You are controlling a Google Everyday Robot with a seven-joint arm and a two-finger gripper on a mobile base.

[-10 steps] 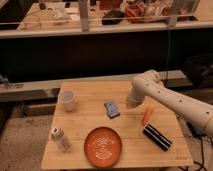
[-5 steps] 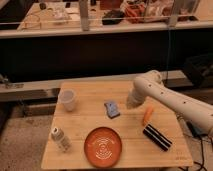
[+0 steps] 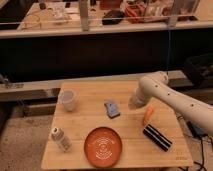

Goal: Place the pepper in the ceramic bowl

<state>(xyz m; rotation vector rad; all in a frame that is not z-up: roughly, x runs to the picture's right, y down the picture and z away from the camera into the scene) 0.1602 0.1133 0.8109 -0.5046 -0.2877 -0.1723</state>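
While the white arm (image 3: 175, 100) is reaching in from beyond the right edge of the table (image 3: 90, 89), the gripper (image 3: 136, 101) is hanging over the right half of the tabletop, toward the far edge. Its jaws are standing closed and are gripping nothing.

The pepper (image 3: 148, 114) is lying on bare wood near the right edge, just beside the gripper on its near-right side, and is not in its grasp. The ceramic bowl (image 3: 103, 146) is sitting at the middle of the near edge, well apart from the pepper, with nothing resting in it.

A black ribbed bar (image 3: 157, 137) is lying near the near-right corner, just nearer than the pepper. A blue item (image 3: 112, 108) is lying at the centre. A white cup (image 3: 68, 100) is standing upright toward the far-left corner, and a shaker bottle (image 3: 60, 139) is standing near the near-left corner.
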